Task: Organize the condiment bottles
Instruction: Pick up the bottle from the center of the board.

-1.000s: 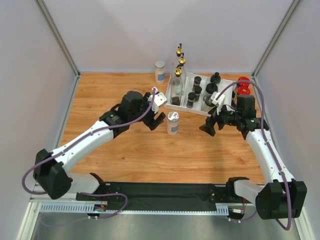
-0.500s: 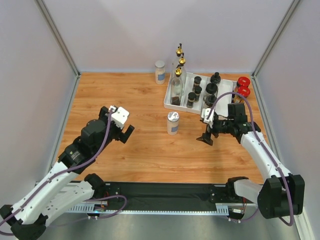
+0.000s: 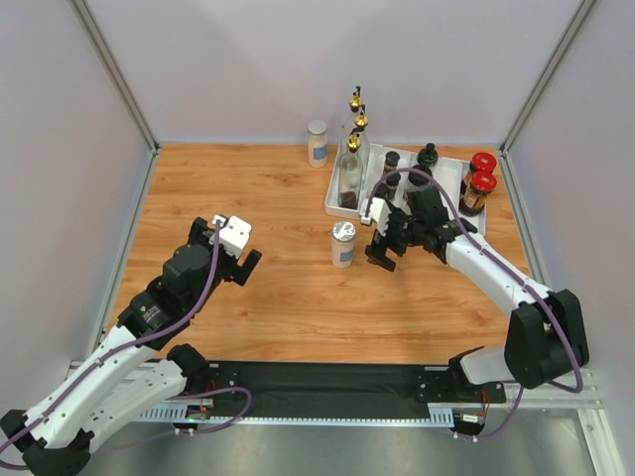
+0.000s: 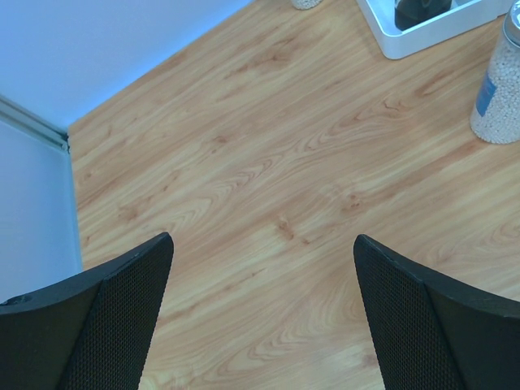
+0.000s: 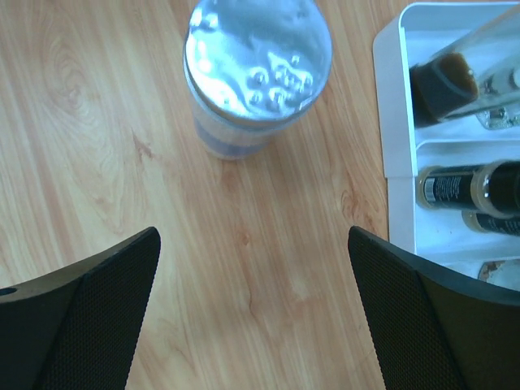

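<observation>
Top view with both wrist views. One silver-lidded jar [image 3: 342,244] stands alone on the wooden bench [image 3: 248,188], just in front of the white divided tray [image 3: 335,206]; its long axis is vertical and its lid faces up, so the right wrist view shows the lid [image 5: 258,73] almost face-on. A second silver-lidded jar [image 3: 317,143] stands upright at the back of the bench, left of the tray. In the tray's left compartment three tall glass bottles [image 3: 352,149] form a row running front to back, upright, gold spouts uppermost. The black-capped spice jars [image 3: 392,178] stand upright in the tray's further compartments, caps up. Two red-lidded jars [image 3: 478,183] stand upright at the tray's right end; whether inside or just outside the tray cannot be told. The right pincer [image 3: 382,260] hangs just right of the lone jar, released, jaws spread wide and holding nothing [image 5: 253,236]; the jar lies beyond its fingertips, not between them. The left pincer [image 3: 243,263] is well to the left over bare wood, likewise released and empty [image 4: 262,244].
</observation>
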Controlling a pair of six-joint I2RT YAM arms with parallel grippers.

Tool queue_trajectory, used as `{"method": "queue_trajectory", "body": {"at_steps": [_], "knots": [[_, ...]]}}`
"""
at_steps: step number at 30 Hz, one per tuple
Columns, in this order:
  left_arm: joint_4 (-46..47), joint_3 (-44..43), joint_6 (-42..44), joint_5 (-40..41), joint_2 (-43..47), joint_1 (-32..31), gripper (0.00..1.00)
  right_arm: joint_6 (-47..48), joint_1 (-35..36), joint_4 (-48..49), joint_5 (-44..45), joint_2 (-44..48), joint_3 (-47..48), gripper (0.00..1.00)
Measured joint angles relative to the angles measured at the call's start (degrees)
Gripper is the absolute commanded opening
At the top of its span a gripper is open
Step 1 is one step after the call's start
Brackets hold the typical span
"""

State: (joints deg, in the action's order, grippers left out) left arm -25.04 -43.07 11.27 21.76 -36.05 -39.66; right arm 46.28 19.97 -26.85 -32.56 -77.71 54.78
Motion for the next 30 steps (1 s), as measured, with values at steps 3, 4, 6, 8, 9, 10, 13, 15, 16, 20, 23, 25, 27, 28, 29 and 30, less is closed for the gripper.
{"method": "queue_trajectory", "body": {"at_steps": [3,4,6,8,9,10,13,15,16,20,23,25,27,28,29,30], "knots": [[0.04,0.33,-0.02,0.39,0.35,0.00,1.00,-1.81,3.06,0.42,2.80,-4.42,3.82,1.00],[0.07,0.39,-0.02,0.52,0.52,0.00,1.00,-2.47,3.91,0.55,3.34,-5.73,5.11,1.00],[0.17,0.39,-0.02,0.72,0.61,0.00,1.00,-4.04,5.40,0.68,4.20,-8.22,7.65,1.00],[0.26,0.42,-0.02,0.87,0.66,0.00,1.00,-5.60,6.51,0.52,4.63,-10.67,10.34,1.00],[0.31,0.42,-0.02,0.90,0.66,0.00,1.00,-6.56,7.08,0.57,4.70,-12.31,12.02,1.00],[0.37,0.42,-0.02,0.90,0.66,0.00,1.00,-7.30,7.50,0.50,4.72,-13.46,13.25,1.00],[0.39,0.42,-0.02,1.01,0.66,0.00,1.00,-9.49,8.83,0.39,4.68,-16.68,16.35,1.00],[0.39,0.42,-0.02,1.11,0.68,0.00,1.00,-10.73,9.60,0.09,4.61,-17.92,17.40,0.93],[0.39,0.42,-0.02,1.14,0.74,0.00,1.00,-11.32,9.90,0.02,4.59,-18.51,17.81,0.88],[0.39,0.44,-0.02,1.33,0.96,0.00,1.00,-13.94,10.64,-0.76,4.63,-20.59,19.61,0.50],[0.39,0.44,-0.02,1.40,1.16,0.00,1.00,-15.28,10.71,-1.20,5.09,-21.00,20.22,0.19],[0.42,0.52,-0.02,1.51,1.22,0.00,1.00,-15.41,10.71,-1.44,5.09,-20.98,20.22,0.12],[0.42,0.61,-0.02,1.57,1.38,0.00,1.00,-15.41,10.71,-1.79,5.25,-20.70,20.22,0.08],[0.42,0.63,-0.02,1.62,1.46,0.00,1.00,-15.41,10.71,-2.56,5.35,-20.44,20.20,0.08],[0.42,0.66,-0.02,1.73,1.53,0.00,1.00,-15.23,10.71,-3.56,5.40,-20.11,20.20,0.07],[0.44,0.70,-0.02,1.77,1.66,0.00,1.00,-14.91,10.71,-4.87,5.46,-19.63,20.17,0.06]]}}
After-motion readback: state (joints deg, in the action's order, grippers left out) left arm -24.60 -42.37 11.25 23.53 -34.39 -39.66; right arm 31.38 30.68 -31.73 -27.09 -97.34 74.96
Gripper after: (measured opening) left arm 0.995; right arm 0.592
